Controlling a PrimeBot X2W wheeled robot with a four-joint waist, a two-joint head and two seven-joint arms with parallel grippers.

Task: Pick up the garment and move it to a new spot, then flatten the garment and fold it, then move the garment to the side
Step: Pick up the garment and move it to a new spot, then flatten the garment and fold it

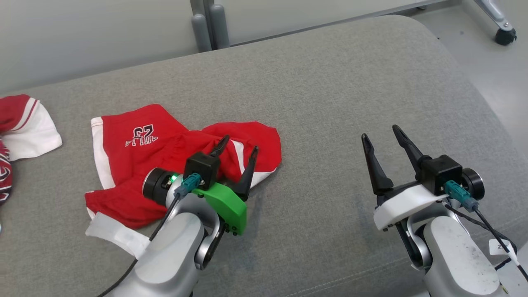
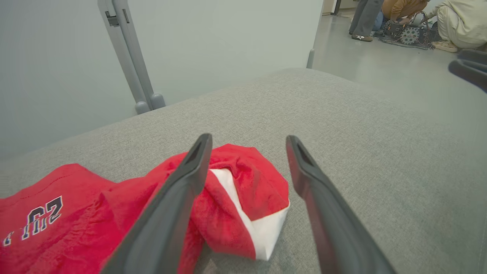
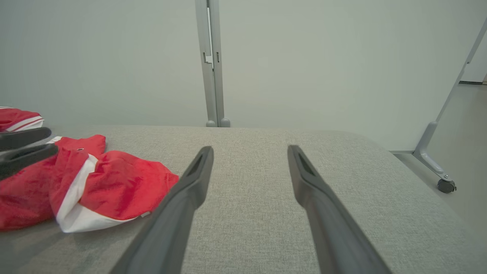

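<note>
- Garment (image 1: 132, 156) lies crumpled on the left of the cushion (image 1: 330, 103), long axis left-right.
- Left gripper (image 1: 239, 145), spread and empty, sits over its right end, so it is nearer.
- Right gripper (image 1: 380, 132), spread and empty, is well apart to the right.

A grey fabric-covered bench (image 1: 338, 103) is carrying a crumpled red, white-trimmed garment (image 1: 123, 169), lying toward nine o'clock in the head view. Another red-and-white cloth (image 1: 29, 128) is lying farther out at nine o'clock, apart from it.
</note>
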